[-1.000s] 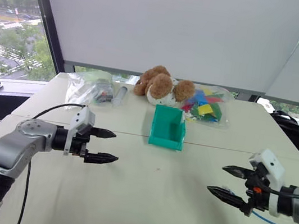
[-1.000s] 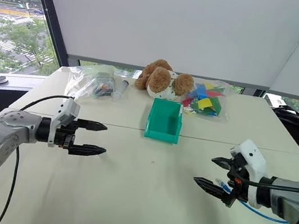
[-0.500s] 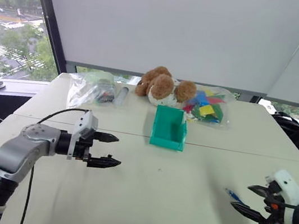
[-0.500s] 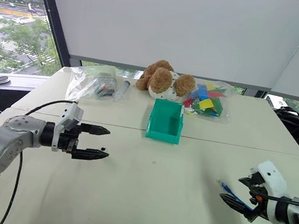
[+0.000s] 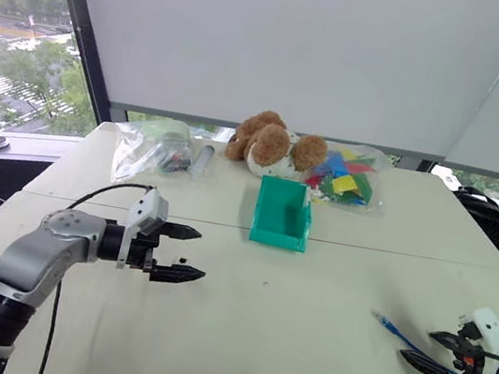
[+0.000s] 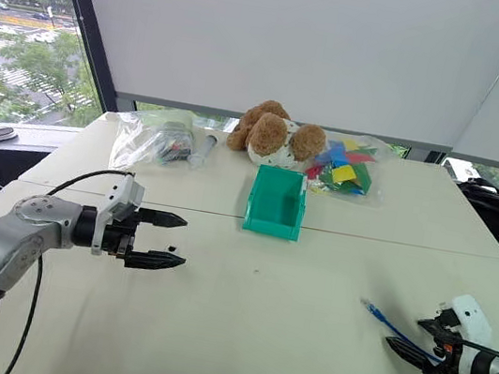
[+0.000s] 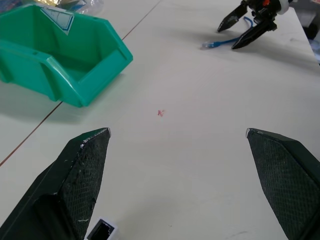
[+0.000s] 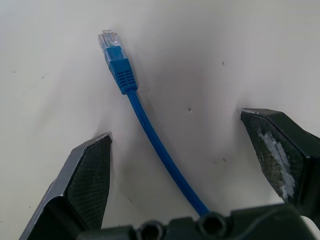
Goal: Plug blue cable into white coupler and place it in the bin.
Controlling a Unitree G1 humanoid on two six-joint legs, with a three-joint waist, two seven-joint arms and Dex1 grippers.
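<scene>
The blue cable (image 8: 150,135) lies on the white table at the right, its clear plug (image 8: 111,42) pointing away from my right gripper (image 5: 416,346). That gripper is open and low over the table, its fingers straddling the cord without touching it. The cable (image 5: 395,330) runs back under the gripper. My left gripper (image 5: 199,255) hovers open at the left, pointing right, with nothing between its fingers. A tiny white coupler (image 7: 100,231) shows by the base of one left finger; I cannot tell whether it rests on the table. The teal bin (image 5: 281,213) stands upright at mid-table, beyond both grippers.
A brown plush dog (image 5: 269,143) sits behind the bin. A clear bag of coloured pieces (image 5: 346,179) lies to its right and another clear bag (image 5: 153,148) to its left. The table's right edge is close to my right gripper.
My right gripper has dropped and swung out to the right, ending low with its open fingers either side of the cable. The left gripper has stayed about where it was.
</scene>
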